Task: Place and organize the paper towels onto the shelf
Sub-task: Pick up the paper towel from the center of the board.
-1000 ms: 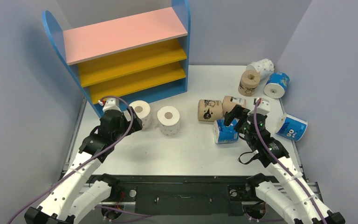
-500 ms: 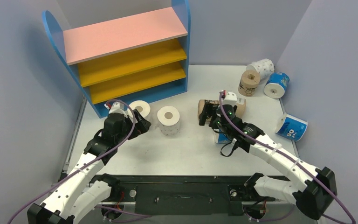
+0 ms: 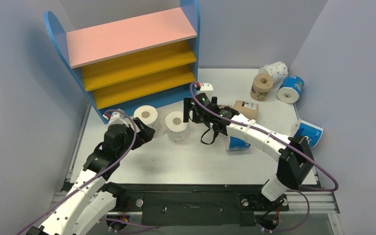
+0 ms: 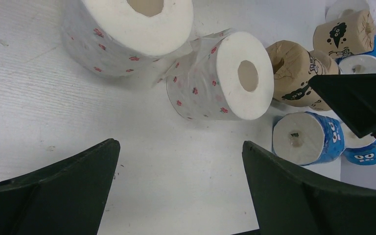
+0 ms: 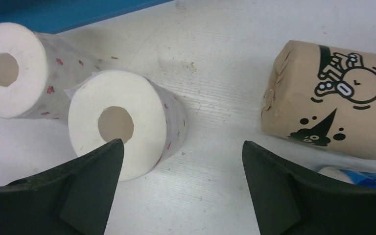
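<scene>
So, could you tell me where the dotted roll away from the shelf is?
In the top view, the dotted roll is at the far right of the table, just behind a tan roll and beside a blue roll.

The shelf, blue-sided with a pink top and two yellow boards, is set at the far left. Just near of its base, a left dotted roll and a right dotted roll are stood upright side by side, cores up. A printed tan roll is laid on its side to their right, and a second tan roll beyond it. A blue roll is partly hidden near centre. At the far right, a third dotted roll, a third tan roll and a second blue roll are clustered. A third blue roll is laid at the right edge.
</scene>
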Robot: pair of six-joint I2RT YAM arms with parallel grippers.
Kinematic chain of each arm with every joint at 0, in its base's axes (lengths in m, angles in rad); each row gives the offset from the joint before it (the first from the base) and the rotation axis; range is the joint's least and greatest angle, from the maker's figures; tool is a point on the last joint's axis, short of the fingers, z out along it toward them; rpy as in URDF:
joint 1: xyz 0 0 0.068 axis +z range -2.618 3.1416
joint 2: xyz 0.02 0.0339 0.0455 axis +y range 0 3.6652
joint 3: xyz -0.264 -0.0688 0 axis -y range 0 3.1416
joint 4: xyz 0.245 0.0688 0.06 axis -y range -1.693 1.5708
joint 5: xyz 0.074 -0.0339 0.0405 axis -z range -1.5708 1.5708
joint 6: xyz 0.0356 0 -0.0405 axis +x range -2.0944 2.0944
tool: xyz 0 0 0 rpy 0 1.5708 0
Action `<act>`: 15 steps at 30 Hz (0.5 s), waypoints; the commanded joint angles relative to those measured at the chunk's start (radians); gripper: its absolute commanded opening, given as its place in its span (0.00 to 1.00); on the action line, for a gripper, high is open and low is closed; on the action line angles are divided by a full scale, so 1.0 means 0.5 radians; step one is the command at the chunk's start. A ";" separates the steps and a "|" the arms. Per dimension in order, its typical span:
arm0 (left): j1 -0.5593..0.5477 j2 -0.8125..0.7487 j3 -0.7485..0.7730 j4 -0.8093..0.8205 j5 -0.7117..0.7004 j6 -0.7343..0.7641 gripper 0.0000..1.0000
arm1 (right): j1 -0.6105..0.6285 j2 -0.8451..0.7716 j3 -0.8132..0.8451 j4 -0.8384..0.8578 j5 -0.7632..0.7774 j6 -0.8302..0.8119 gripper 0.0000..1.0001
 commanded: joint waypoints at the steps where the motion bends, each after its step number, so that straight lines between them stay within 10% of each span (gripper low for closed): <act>1: -0.010 -0.062 0.026 -0.039 -0.071 0.007 0.96 | 0.029 0.127 0.185 -0.099 -0.034 -0.041 0.85; 15: -0.009 -0.080 -0.014 -0.048 -0.069 0.029 0.96 | 0.031 0.415 0.393 -0.156 -0.195 -0.050 0.82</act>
